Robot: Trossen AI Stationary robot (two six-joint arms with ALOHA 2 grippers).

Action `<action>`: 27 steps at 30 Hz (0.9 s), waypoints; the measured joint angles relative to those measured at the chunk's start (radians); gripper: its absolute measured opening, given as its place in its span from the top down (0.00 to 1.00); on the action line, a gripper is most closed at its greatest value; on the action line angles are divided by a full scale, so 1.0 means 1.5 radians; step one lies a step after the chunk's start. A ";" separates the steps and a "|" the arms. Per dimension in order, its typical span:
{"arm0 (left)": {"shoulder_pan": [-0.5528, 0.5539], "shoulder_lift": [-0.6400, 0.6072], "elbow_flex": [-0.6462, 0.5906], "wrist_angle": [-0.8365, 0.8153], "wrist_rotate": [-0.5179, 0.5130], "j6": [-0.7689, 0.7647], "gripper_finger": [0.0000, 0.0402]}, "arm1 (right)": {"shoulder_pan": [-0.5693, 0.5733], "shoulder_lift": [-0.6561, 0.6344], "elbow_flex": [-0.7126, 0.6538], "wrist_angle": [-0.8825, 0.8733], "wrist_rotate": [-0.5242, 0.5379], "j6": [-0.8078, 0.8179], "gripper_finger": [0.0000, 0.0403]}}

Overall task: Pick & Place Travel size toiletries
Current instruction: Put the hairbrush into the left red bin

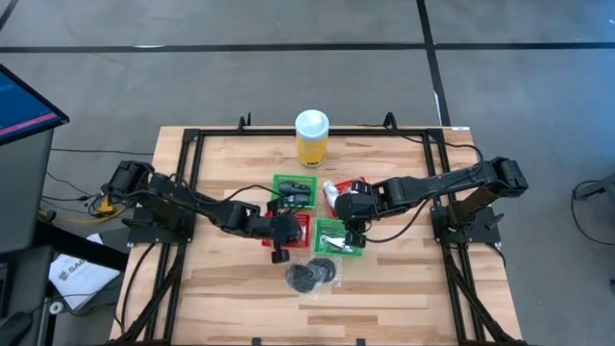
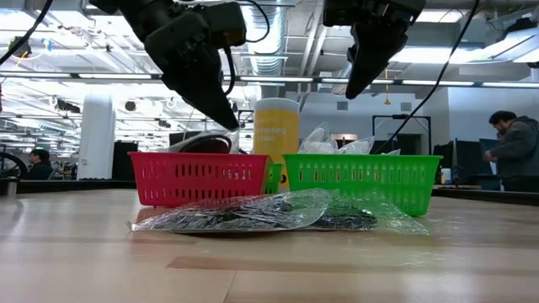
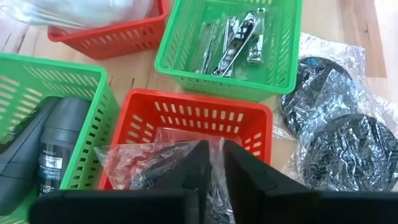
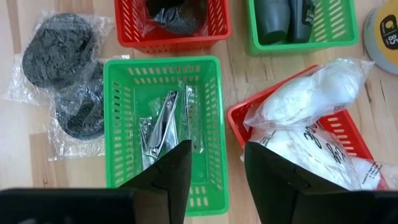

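My left gripper (image 3: 214, 155) points down into a red mesh basket (image 3: 199, 102), shut on a clear crinkly packet with a black disc (image 3: 143, 165) that lies in the basket. My right gripper (image 4: 217, 162) is open and hangs above a green basket (image 4: 161, 62) that holds slim silvery clippers (image 4: 163, 124); it touches nothing. Two more packets with black discs (image 1: 312, 276) lie flat on the table near both baskets. In the low view the left gripper (image 2: 229, 118) is just over the red basket and the right gripper (image 2: 358, 84) is higher. My left gripper pinches the clear plastic of the packet (image 3: 214, 180) between its two fingers, coming from above and slanting down. The gripper itself hides which edge of the packet it has. The packet's disc end (image 3: 134, 174) rests inside the red basket.
A second red basket with white crinkly packets (image 4: 311, 124) and a second green basket with dark bottles (image 4: 298, 18) stand behind. The tall yellow bottle (image 1: 311, 137) stands at the far edge. Bare wood lies along the near side (image 1: 384, 298).
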 joint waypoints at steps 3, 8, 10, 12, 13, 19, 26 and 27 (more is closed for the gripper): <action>0.000 0.000 0.000 0.001 -0.013 0.000 0.83 | 0.000 0.000 0.000 0.011 0.000 0.000 0.66; 0.009 0.000 0.000 0.002 -0.041 0.012 0.73 | 0.000 0.000 0.000 0.013 0.000 0.000 0.67; 0.016 0.000 0.000 0.003 -0.030 0.013 0.69 | 0.000 0.000 0.000 0.013 0.000 0.000 0.66; 0.020 0.000 0.000 0.008 -0.003 0.012 0.67 | 0.000 0.000 0.000 0.013 0.000 0.000 0.66; 0.022 0.000 0.000 0.012 0.009 0.012 0.66 | 0.000 0.000 0.000 0.013 0.000 0.000 0.66; 0.023 0.000 0.001 0.017 0.032 0.013 0.65 | 0.000 0.000 0.000 0.013 0.000 0.000 0.66; 0.023 -0.004 0.001 0.021 0.031 0.013 0.66 | 0.000 0.000 0.000 0.013 0.000 0.000 0.65; 0.023 -0.004 0.001 0.022 0.031 0.013 0.66 | 0.000 0.000 0.000 0.013 0.000 0.000 0.65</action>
